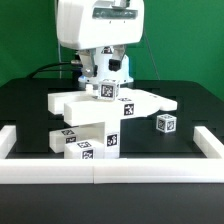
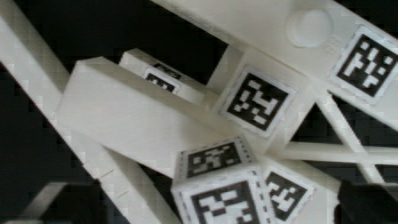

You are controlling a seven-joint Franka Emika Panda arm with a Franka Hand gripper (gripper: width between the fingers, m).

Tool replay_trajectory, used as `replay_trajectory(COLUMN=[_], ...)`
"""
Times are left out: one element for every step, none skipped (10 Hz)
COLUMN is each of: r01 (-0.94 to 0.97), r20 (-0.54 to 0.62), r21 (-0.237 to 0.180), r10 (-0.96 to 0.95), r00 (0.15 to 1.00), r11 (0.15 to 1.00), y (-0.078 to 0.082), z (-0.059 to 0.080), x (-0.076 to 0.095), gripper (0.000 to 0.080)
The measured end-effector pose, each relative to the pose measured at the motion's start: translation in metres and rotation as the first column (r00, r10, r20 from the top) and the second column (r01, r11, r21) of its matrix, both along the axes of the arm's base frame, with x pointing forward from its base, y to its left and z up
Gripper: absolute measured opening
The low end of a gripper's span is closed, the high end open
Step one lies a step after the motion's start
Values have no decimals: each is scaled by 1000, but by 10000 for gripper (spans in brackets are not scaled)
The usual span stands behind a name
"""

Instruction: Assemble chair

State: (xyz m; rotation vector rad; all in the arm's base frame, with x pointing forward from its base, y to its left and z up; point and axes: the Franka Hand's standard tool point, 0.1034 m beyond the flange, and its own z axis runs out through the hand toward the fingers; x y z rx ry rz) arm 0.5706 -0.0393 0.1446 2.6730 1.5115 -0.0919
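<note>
Black tabletop [image 1: 30, 100], green backdrop [image 1: 20, 40], white border rail [image 1: 100, 172] across the bottom of the exterior view. Arm's claw [image 1: 107, 82] is upper centre of that frame, jaws spread wide, released, not clamped on anything I can see. The chair cluster [image 1: 90, 105] sits directly under it at frame centre: a flat slab [image 1: 145, 102] runs out to the right, and tagged blocks [image 1: 82, 143] are stacked beneath toward lower left. A tagged piece [image 1: 105, 91] pokes up right at the claw's tips; can't tell whether they touch it. One loose tagged cube [image 1: 165, 123] stands apart on the table, right of centre, just below the slab's right end. The wrist view is filled by the chair cluster [image 2: 143, 110] close up: slanted white slabs, several tags, black table showing between them. Claw fingers can't be made out clearly there.
</note>
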Motion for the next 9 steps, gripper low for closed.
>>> replay_trajectory(r01=[-32, -32, -27, -27, -23, -18, -15, -18, -18], r20=[-1, -3, -4, -7, -12, -17, -18, -15, -16], r21=[-7, -10, -15, -18, -19, -21, -22, -22, -22], r10=[32, 32, 27, 26, 23, 18, 14, 18, 17], r00=[999, 999, 1000, 1000, 1000, 1000, 1000, 1000, 1000], r11=[999, 999, 1000, 999, 1000, 1000, 1000, 1000, 1000], y=[0, -1, -1, 3, 5, 7, 10, 13, 13], z=[0, -2, -4, -8, -12, -15, -16, -18, -18], x=[3, 4, 6, 7, 6, 5, 4, 4, 4], gripper=[649, 649, 649, 649, 649, 649, 649, 649, 649])
